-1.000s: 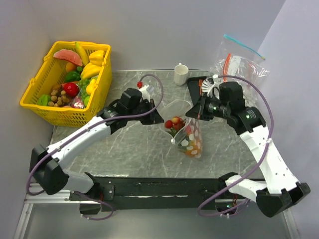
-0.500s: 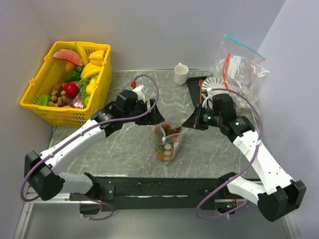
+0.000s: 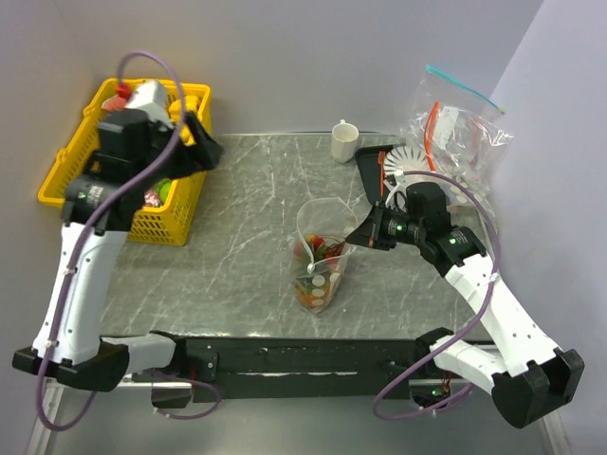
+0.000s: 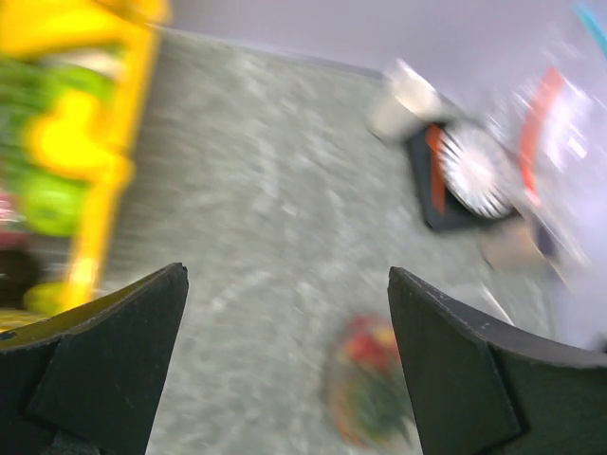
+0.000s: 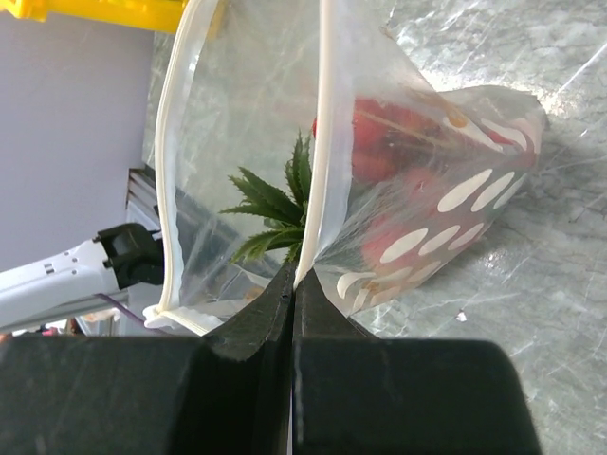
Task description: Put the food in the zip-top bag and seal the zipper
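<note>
From above, we see the zip-top bag point(image 3: 320, 277) standing near the middle of the worktop point(image 3: 237, 237), its mouth gaping in a wide loop. The food sits inside: red strawberries point(image 3: 322, 250) near the top, the orange pineapple point(image 3: 313, 296) lower down. We cannot pick out the apple. The right claw point(image 3: 360, 234) grips the rim on the bag's right side. The left claw point(image 3: 207, 150) hangs high over the yellow basket point(image 3: 68, 185), well apart from the bag.

The left wrist view is blurred, yet it shows that claw's fingers point(image 4: 142, 332) spread wide with nothing between them. The bag is a red-green smear far below.

In the right wrist view, the jaws are together, clamped on one of the zipper's two pale strips. The strips bow wide apart above the pinch, with the pineapple's green crown showing between them.

We judge the sealing not yet due and the filling still under way. To do it well, we should hold this side of the mouth open, bring the free claw down into the basket for food, then carry it over to the bag.

There is bare worktop left of the bag for that approach. The mug point(image 3: 344, 140) and black tray point(image 3: 372, 172) crowd the back right, and the rail lies close in front.
</note>
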Motion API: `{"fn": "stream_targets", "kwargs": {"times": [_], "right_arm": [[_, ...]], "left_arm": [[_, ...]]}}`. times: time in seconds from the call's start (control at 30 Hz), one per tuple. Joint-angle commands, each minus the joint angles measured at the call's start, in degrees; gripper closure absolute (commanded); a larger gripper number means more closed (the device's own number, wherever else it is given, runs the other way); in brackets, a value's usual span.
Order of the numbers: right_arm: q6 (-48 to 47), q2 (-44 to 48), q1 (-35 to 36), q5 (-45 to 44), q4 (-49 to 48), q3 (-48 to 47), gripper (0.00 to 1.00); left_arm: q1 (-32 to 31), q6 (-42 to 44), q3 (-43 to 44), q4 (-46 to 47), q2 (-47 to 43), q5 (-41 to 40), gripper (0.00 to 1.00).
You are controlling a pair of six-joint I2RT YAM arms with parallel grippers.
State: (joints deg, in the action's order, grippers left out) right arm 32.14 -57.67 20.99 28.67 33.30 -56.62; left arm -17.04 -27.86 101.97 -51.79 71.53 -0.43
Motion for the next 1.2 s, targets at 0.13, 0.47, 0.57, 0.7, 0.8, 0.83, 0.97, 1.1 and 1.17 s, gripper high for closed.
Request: {"fn": "stream_targets", "kwargs": {"times": [0.13,0.47,0.57,0.7,0.8,0.83,0.97,1.1,1.17], "right_arm": [[-2.9,2.2,0.0,4.2,-0.7,-0.1,1.0],[-5.8,2.3,-0.1,4.9,3.0,-3.4,1.0],[-5.5,2.5,-0.1,5.3,2.6,-3.3,1.0],[-5.3,1.3,-0.1,6.0,1.6,-3.2,1.0],[-4.9,0.5,-0.1,6.7,0.5,-2.8,1.0],[-4.8,0.4,0.0,6.8,-0.2,-2.6,1.0],[-5.2,-1.2,0.0,7.3,-0.4,-2.7,1.0],[-5.3,-1.2,-0.1,7.3,-0.2,-2.8,1.0],[-5.1,-1.1,-0.1,7.3,-0.4,-2.7,1.0]], "left_arm": [[21.8,6.1,8.6,-3.7,13.6,-2.7,0.12],[32.9,5.0,21.3,-0.7,33.9,1.5,0.16],[32.8,5.6,20.5,-0.9,36.1,4.9,0.14],[32.8,7.0,14.1,-1.4,34.9,7.4,0.05],[32.8,7.4,7.4,-0.9,34.1,10.3,0.06],[32.8,7.2,5.9,-0.3,33.8,11.6,0.07],[32.8,6.1,-0.3,2.8,33.9,19.0,0.13],[32.8,4.6,-3.1,3.9,35.1,22.7,0.09],[32.9,3.6,-3.7,4.6,36.1,24.2,0.08]]}}
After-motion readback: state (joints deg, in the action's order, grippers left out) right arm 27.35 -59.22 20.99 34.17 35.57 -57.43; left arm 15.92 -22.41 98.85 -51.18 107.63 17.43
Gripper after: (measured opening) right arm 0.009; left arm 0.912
